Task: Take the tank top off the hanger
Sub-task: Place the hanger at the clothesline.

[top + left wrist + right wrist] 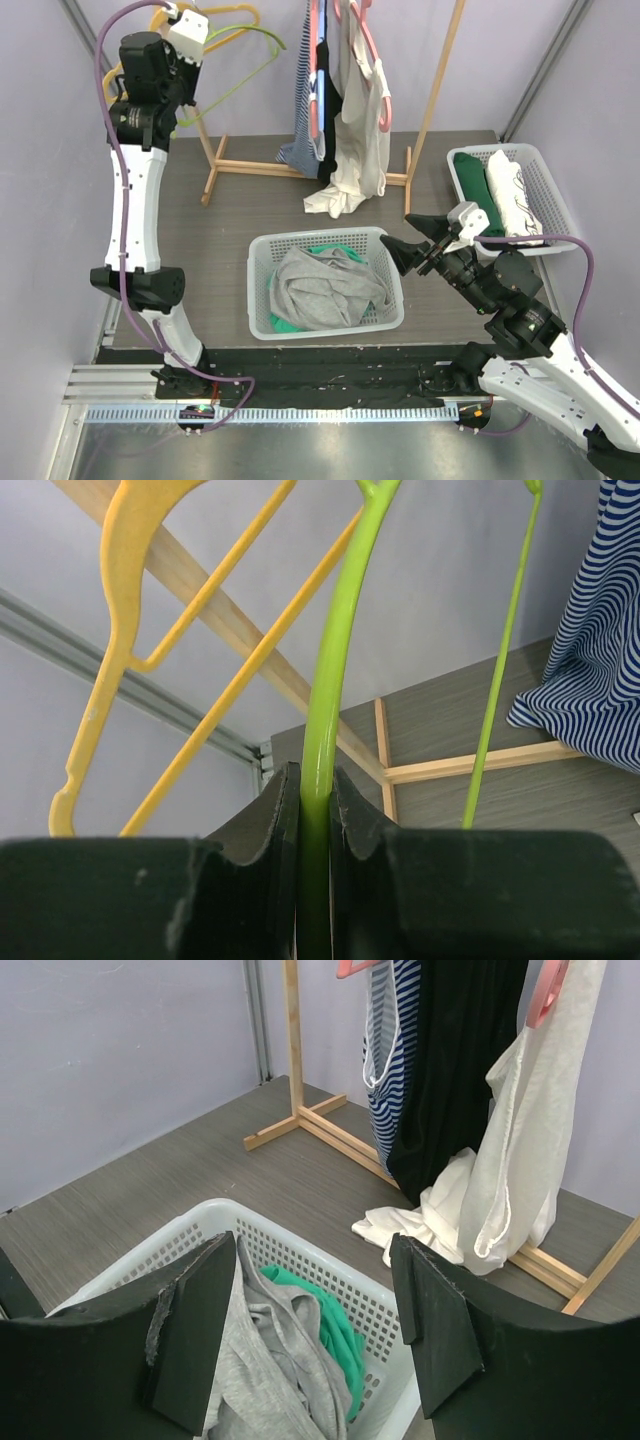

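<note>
1. The left gripper is raised high at the far left, and its jaws are nearly closed on the thin stem of a green hanger.
2. In the left wrist view, only the slim green frame of that hanger is seen rising from between the fingers, with a yellow hanger beside it.
3. The right gripper is held with its jaws spread wide and nothing between them, at the right rim of a white basket on the table.
4. A grey garment is seen crumpled inside that basket, on top of a green cloth. It may be the tank top, but this cannot be told from its folds.
5. On the wooden rack behind, a striped top and a white top are hung, the white one trailing onto the table.
6. A second basket of folded clothes is placed at the right.
</note>
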`<move>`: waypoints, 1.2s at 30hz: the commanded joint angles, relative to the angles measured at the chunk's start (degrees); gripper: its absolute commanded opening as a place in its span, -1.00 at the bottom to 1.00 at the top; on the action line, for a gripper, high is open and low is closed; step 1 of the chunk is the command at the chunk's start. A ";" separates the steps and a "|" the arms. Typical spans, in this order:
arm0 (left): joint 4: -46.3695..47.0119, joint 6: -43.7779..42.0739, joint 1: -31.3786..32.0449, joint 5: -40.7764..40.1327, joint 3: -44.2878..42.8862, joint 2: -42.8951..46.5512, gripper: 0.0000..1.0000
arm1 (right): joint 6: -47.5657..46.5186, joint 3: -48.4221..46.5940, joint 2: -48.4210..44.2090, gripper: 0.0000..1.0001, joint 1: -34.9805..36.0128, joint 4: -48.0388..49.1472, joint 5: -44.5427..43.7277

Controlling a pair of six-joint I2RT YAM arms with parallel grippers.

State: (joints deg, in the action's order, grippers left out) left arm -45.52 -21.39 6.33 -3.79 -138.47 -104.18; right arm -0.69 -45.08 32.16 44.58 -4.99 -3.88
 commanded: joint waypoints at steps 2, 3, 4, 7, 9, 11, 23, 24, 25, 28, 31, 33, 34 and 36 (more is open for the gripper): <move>6.14 3.28 -1.41 5.26 2.50 4.06 -1.00 | 0.60 -1.41 0.79 0.40 0.33 1.65 0.98; 6.32 3.63 -1.41 6.50 3.29 4.68 -1.00 | 0.60 -1.50 0.97 0.40 0.33 1.65 0.89; 6.06 4.50 -1.32 7.65 3.73 5.21 -1.00 | 0.60 -1.50 1.06 0.40 0.33 1.65 1.07; 4.30 6.87 -1.49 12.75 2.69 6.09 -1.00 | 0.60 -1.50 1.50 0.39 0.42 1.65 1.33; 3.86 8.29 -1.58 15.38 1.98 6.45 -1.00 | 0.51 -1.42 1.59 0.38 0.25 1.65 1.51; 4.03 9.87 -1.49 16.01 1.02 6.36 -1.00 | 0.60 -1.41 1.59 0.37 0.33 1.65 1.59; 11.24 7.15 -1.76 6.25 0.23 4.87 -1.00 | 2.00 -2.91 3.17 0.34 0.33 1.22 2.65; 10.98 6.97 -1.76 6.34 -1.17 4.34 -1.00 | 2.01 -3.00 3.26 0.34 0.33 1.13 2.74; 10.37 6.97 -1.67 6.60 -1.88 3.12 -1.00 | 2.01 -3.26 3.34 0.34 0.25 1.13 2.74; 10.18 7.67 -2.02 6.78 -3.47 1.53 -1.00 | 2.27 -3.70 3.35 0.34 0.33 0.60 2.74; 10.27 8.11 -2.28 7.13 -3.38 0.65 -1.00 | 2.36 -4.14 3.35 0.34 0.33 0.25 2.74; 10.10 8.20 -2.28 7.22 -3.38 0.21 -1.00 | 2.62 -4.23 3.17 0.34 0.33 0.07 2.56; 9.84 8.20 -2.46 7.31 -3.38 0.12 -1.00 | 2.54 -4.40 3.17 0.34 0.33 0.07 2.56; 9.75 8.20 -2.72 7.22 -3.29 -0.58 -1.00 | 2.71 -4.49 3.26 0.33 0.25 -0.02 2.47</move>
State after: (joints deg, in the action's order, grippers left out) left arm -39.09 -13.89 4.43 3.64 -139.72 -103.92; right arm 1.02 -46.94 35.24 44.58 -5.93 -1.74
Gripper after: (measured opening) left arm 0.165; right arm 0.671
